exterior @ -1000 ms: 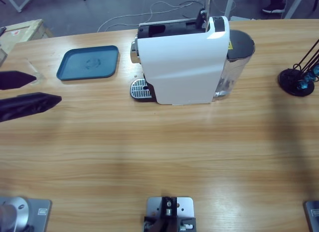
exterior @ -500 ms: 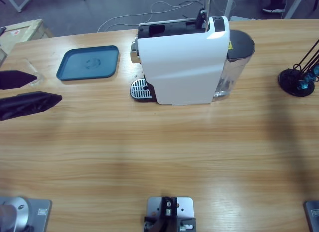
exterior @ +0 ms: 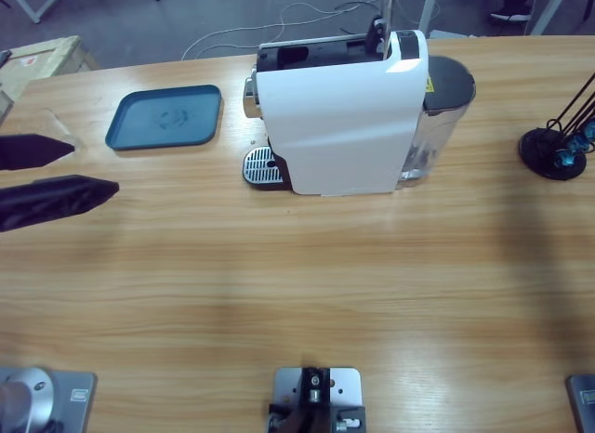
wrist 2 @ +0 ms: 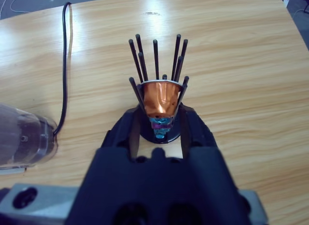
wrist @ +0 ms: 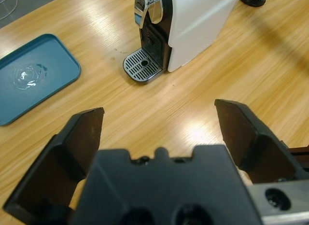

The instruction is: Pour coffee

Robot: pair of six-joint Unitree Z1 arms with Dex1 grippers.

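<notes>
Pale brown coffee cannot be made out in any view, so I cannot tell where it sits. Closest candidate: a clear, glinting patch [wrist: 29, 75] in the middle of the blue tray [exterior: 139, 126], too faint to tell what it is.

White coffee machine [exterior: 344, 126] stands at the far middle of the wooden table [exterior: 297, 284]. Its spout end faces left, with a chrome head above a round metal drip grate [exterior: 260, 166]. Nothing stands on the grate. A clear water tank [exterior: 437, 126] is at the machine's right end. The tray lies flat, left of the machine and apart from it.

Left gripper [exterior: 93, 166] comes in from the left edge, near the tray's near-left corner. Its jaws are spread wide with nothing between them. Along the left wrist view the gripper [wrist: 159, 109] looks over bare table toward the grate [wrist: 142, 65], the machine [wrist: 198, 22] and the tray [wrist: 53, 61].

Right gripper [wrist 2: 161, 102]: jaws open, with an orange capsule [wrist 2: 161, 97] beyond them, not gripped. The capsule sits in a rack of thin black rods [wrist 2: 157, 56], with a blue capsule [wrist 2: 159, 123] lower in that rack. A black cable [wrist 2: 65, 65] runs across the table to the left.

In the high view the rack [exterior: 553, 154] stands at the far right edge, well apart from the machine.
</notes>
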